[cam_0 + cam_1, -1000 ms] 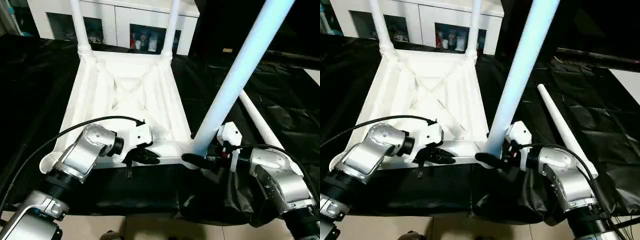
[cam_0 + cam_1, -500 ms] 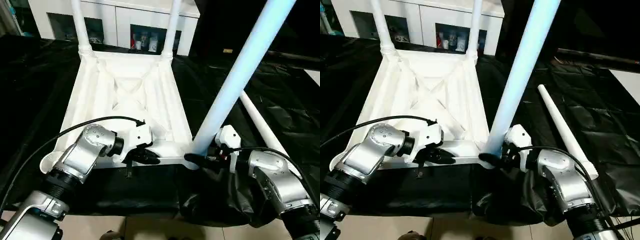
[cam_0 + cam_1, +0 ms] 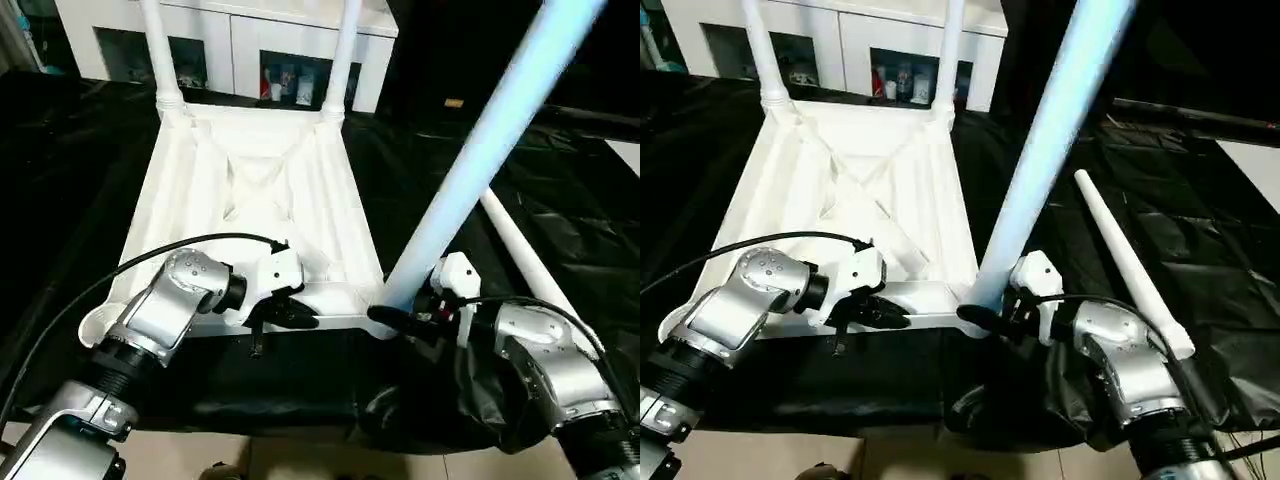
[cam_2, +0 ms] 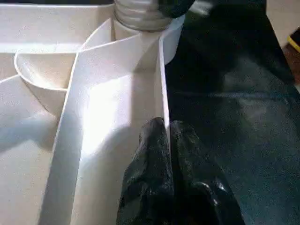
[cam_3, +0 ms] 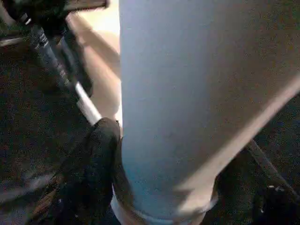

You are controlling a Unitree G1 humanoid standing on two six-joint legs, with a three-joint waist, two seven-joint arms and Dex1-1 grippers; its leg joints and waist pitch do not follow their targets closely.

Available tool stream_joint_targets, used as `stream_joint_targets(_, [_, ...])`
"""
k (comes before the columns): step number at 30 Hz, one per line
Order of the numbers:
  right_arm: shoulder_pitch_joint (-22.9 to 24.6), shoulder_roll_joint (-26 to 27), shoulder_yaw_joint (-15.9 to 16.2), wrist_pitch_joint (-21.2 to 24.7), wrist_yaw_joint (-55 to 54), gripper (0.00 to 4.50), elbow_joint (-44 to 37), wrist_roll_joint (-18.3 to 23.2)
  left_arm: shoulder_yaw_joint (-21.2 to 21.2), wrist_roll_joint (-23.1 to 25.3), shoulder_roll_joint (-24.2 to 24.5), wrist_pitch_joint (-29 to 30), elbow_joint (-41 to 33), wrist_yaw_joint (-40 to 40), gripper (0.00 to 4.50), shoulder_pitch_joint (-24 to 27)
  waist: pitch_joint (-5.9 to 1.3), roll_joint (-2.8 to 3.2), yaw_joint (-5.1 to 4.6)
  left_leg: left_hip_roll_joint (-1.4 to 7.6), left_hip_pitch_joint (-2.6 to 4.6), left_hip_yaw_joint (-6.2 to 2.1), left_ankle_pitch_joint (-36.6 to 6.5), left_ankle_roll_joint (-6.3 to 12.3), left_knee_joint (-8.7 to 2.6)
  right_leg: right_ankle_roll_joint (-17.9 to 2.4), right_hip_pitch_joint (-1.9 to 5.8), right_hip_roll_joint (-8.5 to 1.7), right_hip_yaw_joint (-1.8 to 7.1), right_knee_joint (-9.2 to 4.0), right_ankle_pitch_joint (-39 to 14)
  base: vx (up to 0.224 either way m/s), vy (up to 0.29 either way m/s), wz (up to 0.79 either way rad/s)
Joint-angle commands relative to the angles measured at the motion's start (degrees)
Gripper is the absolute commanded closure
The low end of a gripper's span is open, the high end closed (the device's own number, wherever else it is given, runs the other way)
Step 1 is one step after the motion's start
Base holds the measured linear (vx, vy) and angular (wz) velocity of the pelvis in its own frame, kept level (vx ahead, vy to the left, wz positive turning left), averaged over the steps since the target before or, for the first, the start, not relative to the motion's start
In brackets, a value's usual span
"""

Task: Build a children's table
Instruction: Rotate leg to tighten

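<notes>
Lying upside down on black sheeting (image 3: 90, 150), table top (image 3: 260, 190) has two far legs in. Right gripper (image 3: 400, 318) clamps third leg (image 3: 480, 150), tilted, at the near-right socket — left gripper (image 4: 166, 140) pinches near rim, steadying. Fourth leg (image 3: 1125, 260) waits beside.

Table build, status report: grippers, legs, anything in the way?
Left gripper shut on tabletop rim. Right gripper around near-right leg at its socket. Two far legs in; one leg loose on black sheeting.

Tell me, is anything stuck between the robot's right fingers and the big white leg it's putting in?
Nothing visible. The right gripper has its black fingers right against the long white tapered tube leg, just above the near corner socket.
</notes>
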Motion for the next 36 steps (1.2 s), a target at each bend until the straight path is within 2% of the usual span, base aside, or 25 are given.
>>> stream_joint_targets(1, [-0.76, 2.37, -2.12, 2.84, -6.85, 1.87, 7.73, -0.17, 1.40, -4.80, -4.28, -0.32, -1.14, 0.92, 4.50, -1.71, -3.69, 0.63, -0.33, 2.76, 0.82, -1.45, -13.40, 0.83, -4.35, -9.52, 2.43, -4.29, 2.75, -4.45, -20.81, 0.000, 0.000, 0.00])
stream_joint_targets(2, [-1.59, 3.64, -3.14, 3.12, -9.32, 1.87, 9.52, 0.11, 1.61, -4.58, -5.10, 0.22, -0.42, 2.23, 4.50, -1.96, -3.74, 0.65, -0.52, 2.73, 0.69, -1.62, -14.14, 0.31, -4.39, -9.45, 2.63, -4.39, 2.65, -4.41, -21.81, 0.000, 0.000, 0.00])
stream_joint_targets(3, [-3.44, 6.33, -4.75, 3.39, -14.06, 1.87, 13.11, 0.51, 1.67, -3.61, -6.91, 1.51, 1.24, 5.33, 4.50, -2.57, -3.66, 0.56, -0.92, 2.63, 0.39, -1.84, -15.42, -0.48, -4.56, -8.53, 2.77, -4.48, 2.50, -4.62, -24.70, 0.000, 0.000, 0.00])
stream_joint_targets(4, [-4.14, 7.21, -5.00, 3.17, -15.72, 1.87, 14.32, 0.31, 1.48, -3.16, -7.53, 1.57, 1.72, 6.26, 4.50, -2.76, -3.64, 0.69, -1.14, 2.56, 0.78, -2.06, -17.22, -1.31, -4.56, -7.45, 2.58, -4.58, 2.33, -5.18, -28.06, -0.056, 0.009, -0.11])
stream_joint_targets(5, [-4.92, 8.09, -5.08, 2.90, -17.68, 1.87, 15.59, -0.18, 1.26, -2.58, -8.27, 2.06, 2.15, 7.52, 4.50, -2.99, -3.72, 0.72, -1.40, 2.60, 0.96, -2.19, -18.00, -1.59, -4.50, -7.06, 2.47, -4.65, 2.32, -5.31, -28.80, 0.000, 0.000, 0.00])
stream_joint_targets(8, [-6.84, 10.27, -5.29, 2.92, -22.08, 1.87, 18.38, -0.97, 0.95, -1.04, -10.44, 3.75, 3.12, 11.53, 4.50, -3.67, -3.52, 0.67, -2.01, 2.52, 1.11, -2.31, -19.75, -1.61, -4.53, -5.96, 2.21, -4.53, 2.14, -5.78, -31.31, 0.000, 0.000, 0.00])
stream_joint_targets(9, [-8.03, 11.53, -5.87, 3.61, -24.52, 1.87, 20.01, -1.09, 0.86, -0.36, -11.66, 4.98, 3.52, 13.56, 4.50, -4.02, -3.56, 0.70, -2.14, 2.46, 1.12, -2.39, -20.40, -1.53, -4.49, -5.35, 2.21, -4.58, 2.07, -6.00, -32.66, 0.000, 0.000, 0.00])
stream_joint_targets(10, [-10.93, 14.23, -7.93, 5.02, -29.93, 1.87, 24.18, -0.50, 1.18, 1.12, -14.68, 6.90, 4.57, 18.29, 4.50, -4.85, -3.42, 0.63, -2.55, 2.49, 1.09, -2.56, -21.28, -1.69, -4.61, -4.94, 2.20, -4.52, 1.79, -6.20, -33.85, 0.000, 0.000, 0.00])
stream_joint_targets(12, [-13.29, 16.06, -9.86, 5.35, -33.69, 1.88, 27.73, -0.02, 1.69, 2.02, -17.04, 8.56, 5.26, 21.82, 4.50, -5.46, -3.45, 0.81, -3.12, 2.44, 1.61, -2.88, -23.83, -2.43, -4.47, -4.12, 1.94, -4.46, 1.19, -6.65, -35.92, 0.000, 0.000, 0.00])
stream_joint_targets(13, [-15.56, 17.45, -11.69, 5.59, -36.81, 1.88, 31.08, 0.90, 1.72, 2.91, -19.22, 10.34, 5.54, 25.84, 4.50, -5.87, -3.45, 0.74, -3.33, 2.44, 1.75, -3.00, -24.99, -2.31, -4.43, -3.88, 1.98, -4.54, 0.90, -6.97, -36.02, 0.000, 0.000, 0.00])
stream_joint_targets(15, [-17.54, 18.60, -13.11, 5.98, -39.78, 1.88, 33.86, 1.76, 1.20, 3.91, -21.16, 12.06, 5.29, 29.03, 4.50, -5.92, -3.49, 1.34, -3.83, 2.83, 1.69, -3.54, -26.65, -2.60, -4.66, -4.37, 2.47, -4.67, 0.23, -7.05, -34.03, 0.000, 0.000, 0.00])
stream_joint_targets(16, [-18.39, 19.06, -13.63, 6.02, -40.96, 1.88, 35.08, 2.00, 0.86, 4.38, -21.90, 12.70, 5.11, 30.30, 4.50, -5.89, -3.46, 1.31, -4.11, 2.89, 1.25, -3.90, -27.81, -2.67, -4.96, -3.86, 3.08, -4.64, -0.41, -7.27, -32.92, 0.000, 0.000, 0.00])
stream_joint_targets(17, [-18.46, 19.09, -13.61, 5.98, -41.05, 1.88, 35.17, 1.94, 0.77, 4.47, -21.94, 12.72, 5.08, 30.37, 4.50, -5.86, -3.46, 1.55, -4.05, 2.97, 1.33, -4.06, -28.63, -2.82, -5.04, -3.84, 3.17, -4.75, -0.58, -7.31, -32.42, 0.000, 0.000, 0.00])
stream_joint_targets(18, [-18.98, 19.32, -13.41, 5.65, -41.71, 1.88, 35.86, 1.50, 0.10, 5.14, -22.24, 12.85, 4.87, 30.94, 4.50, -5.64, -3.58, 1.21, -4.04, 2.96, 1.63, -4.07, -29.08, -2.69, -5.00, -4.01, 3.04, -4.90, -0.76, -7.53, -31.40, 0.000, 0.000, 0.00])
stream_joint_targets(19, [-19.41, 19.51, -12.86, 5.16, -41.83, 1.88, 36.40, 0.72, -0.69, 6.03, -22.23, 12.55, 4.73, 31.41, 4.50, -5.33, -3.37, 1.14, -3.97, 2.84, 1.97, -3.93, -29.98, -2.55, -4.92, -4.00, 2.64, -4.91, -0.98, -7.89, -31.77, 0.000, 0.000, 0.00])
stream_joint_targets(22, [-20.23, 19.89, -12.35, 4.32, -41.10, 1.88, 37.41, -0.49, -1.34, 7.59, -21.60, 11.92, 5.06, 32.01, 4.50, -5.09, -3.17, 1.02, -4.15, 2.65, 2.82, -3.96, -32.45, -2.39, -4.48, -1.92, 2.28, -5.22, -2.30, -9.06, -36.62, 0.000, 0.000, 0.00])
stream_joint_targets(23, [-20.57, 20.06, -12.25, 3.94, -40.25, 1.88, 37.80, -0.88, -1.19, 7.99, -21.40, 11.94, 5.22, 32.12, 4.50, -5.10, -3.18, 0.70, -4.20, 2.69, 2.87, -3.97, -32.55, -2.35, -4.42, -1.55, 2.29, -5.28, -2.49, -9.26, -37.17, 0.000, 0.000, 0.00])
stream_joint_targets(25, [-21.21, 20.17, -12.27, 3.27, -40.05, 1.88, 38.74, -1.53, -0.98, 8.24, -21.23, 11.99, 5.51, 32.69, 4.50, -5.45, -3.22, 1.52, -4.44, 3.38, 2.77, -4.44, -34.61, -2.94, -4.94, -1.74, 2.98, -5.40, -3.26, -9.02, -34.74, 0.000, 0.000, 0.00])
stream_joint_targets(27, [-21.89, 20.21, -12.26, 2.46, -39.64, 1.88, 39.41, -2.00, -0.85, 8.45, -20.73, 11.80, 5.89, 32.95, 4.50, -5.93, -3.17, 1.95, -4.44, 3.81, 2.18, -4.87, -36.87, -3.77, -5.71, -2.32, 3.45, -5.31, -3.13, -8.19, -31.36, 0.000, 0.000, 0.00])
stream_joint_targets(29, [-22.66, 20.19, -12.61, 1.78, -38.68, 1.88, 39.90, -1.64, -1.04, 8.37, -20.15, 11.87, 5.75, 32.82, 4.50, -6.08, -3.07, 1.49, -4.52, 3.23, 3.02, -4.50, -37.37, -3.65, -5.10, -3.00, 2.54, -5.73, -3.09, -8.90, -32.98, 0.000, 0.000, 0.00])
stream_joint_targets(31, [-22.94, 19.89, -12.62, 1.56, -37.47, 1.88, 39.58, -1.34, -1.21, 8.28, -19.65, 12.01, 5.43, 32.12, 4.50, -5.99, -2.98, 1.60, -4.56, 3.16, 2.85, -4.57, -36.48, -3.31, -4.96, -2.22, 2.75, -5.88, -3.48, -9.33, -35.30, 0.000, 0.000, 0.00])
stream_joint_targets(32, [-23.02, 19.74, -12.70, 1.71, -36.50, 1.32, 39.29, -1.05, -1.21, 8.22, -19.40, 12.04, 5.21, 31.75, 4.50, -5.87, -2.98, 1.59, -4.62, 3.19, 2.84, -4.58, -36.41, -3.30, -4.93, -2.09, 2.72, -5.90, -3.52, -9.37, -35.42, 0.000, 0.000, 0.00])
stream_joint_targets(35, [-23.28, 19.42, -13.03, 1.45, -35.14, 1.18, 38.97, -1.03, -1.29, 8.34, -18.88, 11.91, 4.97, 30.90, 4.50, -5.65, -2.85, 1.58, -4.77, 3.21, 2.86, -4.62, -36.60, -3.05, -5.01, -2.09, 2.63, -5.87, -3.51, -9.38, -35.52, 0.000, 0.000, 0.00])
stream_joint_targets(36, [-23.46, 19.27, -13.14, 1.40, -34.54, 0.98, 38.88, -1.04, -1.36, 8.31, -18.58, 11.82, 4.90, 30.40, 4.50, -5.56, -2.84, 1.49, -4.91, 3.21, 2.74, -4.68, -36.32, -2.93, -5.00, -2.07, 2.69, -5.97, -3.55, -9.45, -35.91, 0.000, 0.000, 0.00])
